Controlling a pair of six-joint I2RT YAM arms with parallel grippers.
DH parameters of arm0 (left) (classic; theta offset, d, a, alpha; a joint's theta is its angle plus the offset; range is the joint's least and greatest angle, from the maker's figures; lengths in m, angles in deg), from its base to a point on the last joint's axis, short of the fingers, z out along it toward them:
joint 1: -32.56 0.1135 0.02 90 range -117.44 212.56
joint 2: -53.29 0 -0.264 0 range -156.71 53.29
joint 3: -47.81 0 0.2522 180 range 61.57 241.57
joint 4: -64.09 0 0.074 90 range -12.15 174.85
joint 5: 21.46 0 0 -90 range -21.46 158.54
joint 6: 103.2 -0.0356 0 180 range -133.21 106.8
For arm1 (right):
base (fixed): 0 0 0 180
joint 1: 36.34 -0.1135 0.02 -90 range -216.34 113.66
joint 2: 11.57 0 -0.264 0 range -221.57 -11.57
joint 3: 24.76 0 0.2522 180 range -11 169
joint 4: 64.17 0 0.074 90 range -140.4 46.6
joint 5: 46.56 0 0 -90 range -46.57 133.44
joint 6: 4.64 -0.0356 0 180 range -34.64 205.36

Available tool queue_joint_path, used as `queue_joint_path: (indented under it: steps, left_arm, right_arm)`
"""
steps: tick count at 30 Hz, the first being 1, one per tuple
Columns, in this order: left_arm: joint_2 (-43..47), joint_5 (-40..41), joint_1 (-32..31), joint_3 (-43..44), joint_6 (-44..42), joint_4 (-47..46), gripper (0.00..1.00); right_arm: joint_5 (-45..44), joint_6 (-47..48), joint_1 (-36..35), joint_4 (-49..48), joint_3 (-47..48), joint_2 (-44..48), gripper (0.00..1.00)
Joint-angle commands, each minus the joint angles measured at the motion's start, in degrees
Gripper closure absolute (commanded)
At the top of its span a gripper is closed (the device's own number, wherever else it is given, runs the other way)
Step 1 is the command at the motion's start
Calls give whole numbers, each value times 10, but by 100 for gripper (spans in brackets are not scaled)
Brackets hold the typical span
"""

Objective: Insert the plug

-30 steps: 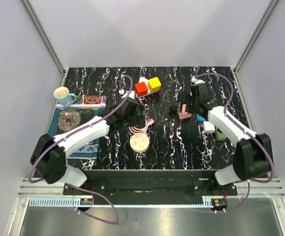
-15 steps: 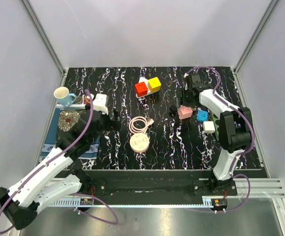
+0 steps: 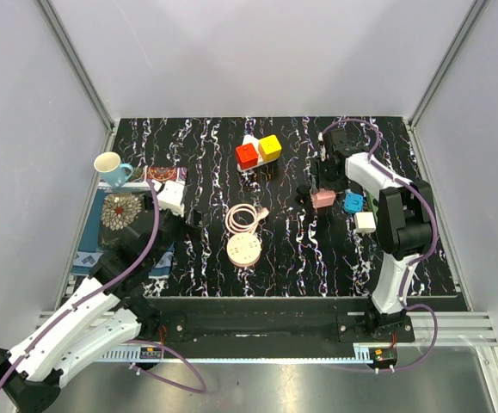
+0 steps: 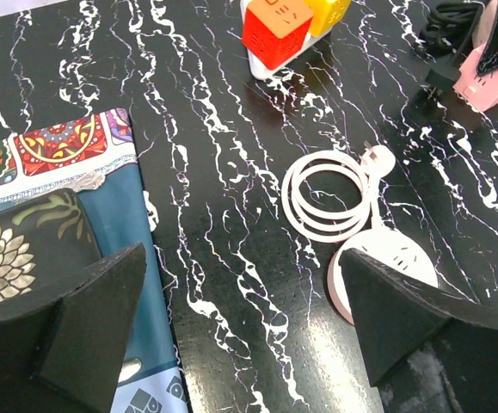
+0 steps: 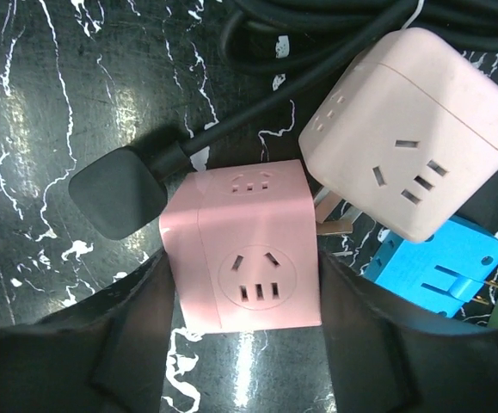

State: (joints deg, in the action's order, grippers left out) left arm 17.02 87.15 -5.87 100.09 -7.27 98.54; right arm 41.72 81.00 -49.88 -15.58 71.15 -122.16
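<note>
A pink socket cube (image 5: 247, 254) stands on the black marble table, sockets facing up; it also shows in the top view (image 3: 322, 199). My right gripper (image 5: 244, 297) straddles it with a finger pressed on each side (image 3: 325, 181). A black plug (image 5: 115, 196) on a black cable lies just left of the cube. A pink round reel (image 3: 243, 250) with a coiled cable (image 4: 326, 196) and a small pale plug (image 4: 376, 159) lies mid-table. My left gripper (image 4: 240, 297) is open and empty, above the table left of the reel (image 3: 192, 215).
A paler pink socket cube (image 5: 412, 129) and a blue adapter (image 5: 438, 267) crowd the right of the held cube. Red and yellow blocks (image 3: 257, 151) sit at the back. A patterned mat (image 3: 128, 215) and a cup (image 3: 111, 165) lie at the left.
My left arm has drawn back from the coiled cable up and toward the left. My right gripper came down and closed on the pink cube.
</note>
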Motion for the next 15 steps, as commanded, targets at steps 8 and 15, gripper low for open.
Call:
queue_joint_path:
  steps: [8, 15]
  left_arm:
    - [-1, -125, 1, -27, -49, -104, 1]
    - [2, -183, 1, -62, -55, -195, 1]
  right_arm:
    - [65, -49, 1, 16, -33, 118, 70]
    - [159, -129, 1, -35, -115, 228, 82]
